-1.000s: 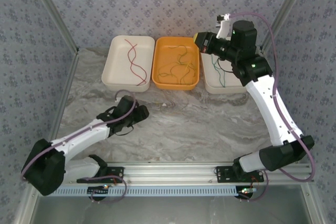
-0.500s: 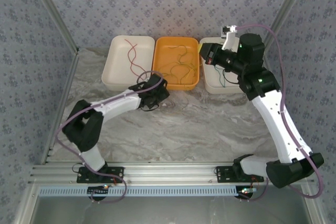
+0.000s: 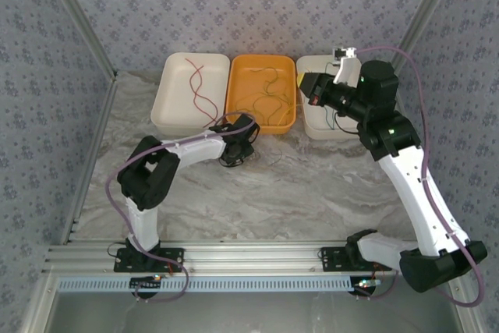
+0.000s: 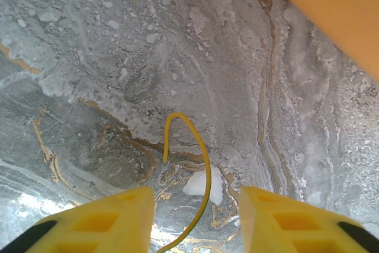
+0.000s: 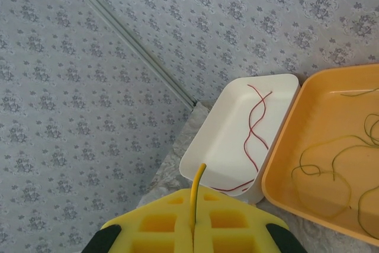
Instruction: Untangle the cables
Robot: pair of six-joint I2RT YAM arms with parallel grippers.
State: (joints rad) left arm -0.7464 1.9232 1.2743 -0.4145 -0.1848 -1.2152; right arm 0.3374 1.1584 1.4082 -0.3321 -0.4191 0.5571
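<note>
Your left hand (image 3: 238, 144) sits low over the surface (image 3: 304, 185), just in front of the near-left corner of the orange tray (image 3: 234, 118). On its wrist cam the pads are spread apart. A yellow cable (image 4: 205, 164) runs up through the gap, hooks over and curls back down above the marble. It's not pinched, and you can't tell whether it brushes either pad. A small white patch (image 4: 201, 183) on the surface shows right behind that loop, and the orange tray's edge cuts across the top-right corner of that view. Along the back, left to right: the left white tray (image 3: 165, 107) holds the dark red cables (image 3: 201, 87), wavy and lying on their own. The orange tray in the middle holds the tangled cables (image 3: 265, 97), thin green and yellowish loops crossing each other. The right white tray (image 3: 310, 126) holds a green cable (image 3: 330, 118), partly hidden under your right arm. Your right hand (image 3: 306, 86) hangs in the air above the line where the orange tray meets the right white tray. Its pads are pressed together, pinching a yellow-orange cable (image 5: 197, 182), and a short end pokes up out of the seam between them. That wrist cam looks past the pads at the left white tray and the orange tray.
</note>
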